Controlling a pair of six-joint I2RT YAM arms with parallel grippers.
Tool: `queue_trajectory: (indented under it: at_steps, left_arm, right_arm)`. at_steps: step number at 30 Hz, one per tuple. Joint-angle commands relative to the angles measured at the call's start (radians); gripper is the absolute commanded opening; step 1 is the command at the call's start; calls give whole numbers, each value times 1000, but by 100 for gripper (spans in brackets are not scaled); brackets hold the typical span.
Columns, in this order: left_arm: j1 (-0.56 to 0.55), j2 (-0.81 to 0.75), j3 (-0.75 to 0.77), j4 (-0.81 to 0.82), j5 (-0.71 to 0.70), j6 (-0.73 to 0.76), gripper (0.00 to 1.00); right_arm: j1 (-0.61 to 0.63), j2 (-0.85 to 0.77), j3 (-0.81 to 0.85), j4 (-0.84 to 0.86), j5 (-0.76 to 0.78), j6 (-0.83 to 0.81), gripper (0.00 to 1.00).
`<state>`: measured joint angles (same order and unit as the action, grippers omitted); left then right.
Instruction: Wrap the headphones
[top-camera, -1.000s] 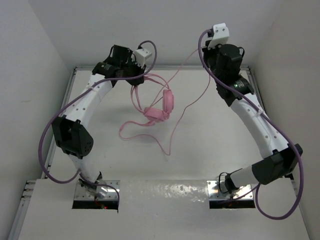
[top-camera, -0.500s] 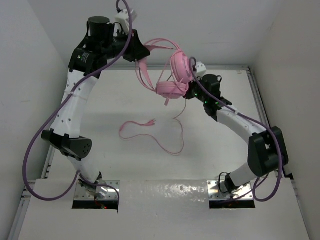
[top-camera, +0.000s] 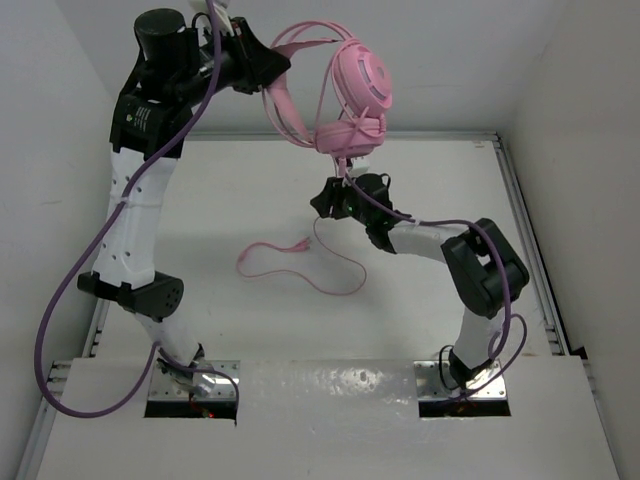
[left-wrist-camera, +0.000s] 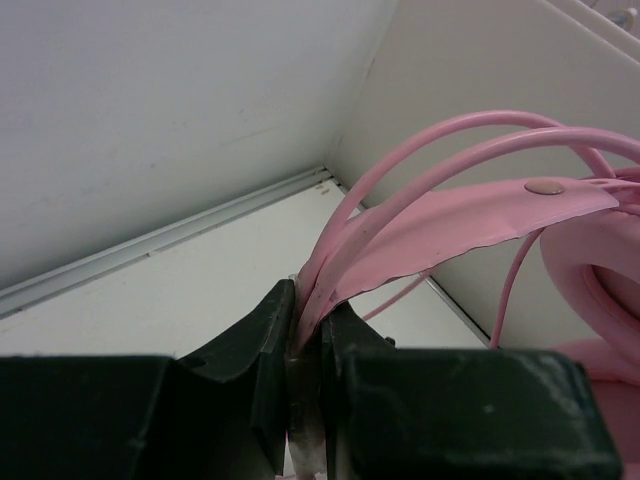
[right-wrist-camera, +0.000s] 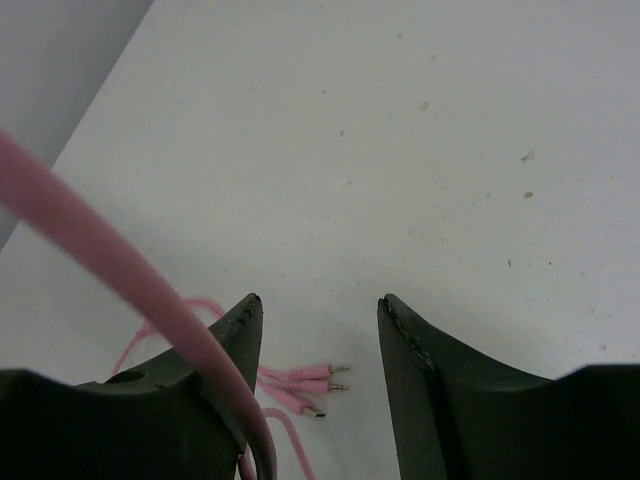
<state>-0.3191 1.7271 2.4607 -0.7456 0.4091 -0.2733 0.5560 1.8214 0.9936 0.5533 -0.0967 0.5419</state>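
The pink headphones (top-camera: 355, 85) hang high above the table's back edge. My left gripper (top-camera: 272, 68) is shut on their thin headband (left-wrist-camera: 450, 215), which is pinched between the fingers (left-wrist-camera: 308, 320). The earcups dangle to its right. Their thin pink cord (top-camera: 318, 270) drops to the table and loops there, ending in plugs (top-camera: 300, 243). My right gripper (top-camera: 325, 200) is low under the earcups and open, with nothing between its jaws (right-wrist-camera: 320, 310). The cord (right-wrist-camera: 110, 250) crosses in front of its left finger. The plugs (right-wrist-camera: 310, 380) lie on the table below it.
White walls close in the table on the left, back and right, with a raised rail (top-camera: 520, 230) along the right edge. Purple arm cables (top-camera: 60, 290) hang beside the left arm. The white table (right-wrist-camera: 400, 130) lies beneath the right gripper.
The left arm has lifted the headphones higher and toward the back. The right arm has swung down and left to under the earcups, and its gripper has gone from shut to open.
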Motion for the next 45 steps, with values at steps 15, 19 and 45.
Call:
queue_trajectory:
  at_steps: [15, 19, 45]
  left_arm:
    - [54, 43, 98, 78, -252, -156, 0]
    - [203, 72, 34, 178, -218, -278, 0]
    - [126, -29, -690, 540, -376, 803, 0]
  right_arm:
    - [126, 79, -21, 24, 201, 12, 0]
    - [286, 75, 68, -223, 102, -167, 0]
    - [385, -361, 534, -877, 429, -623, 0]
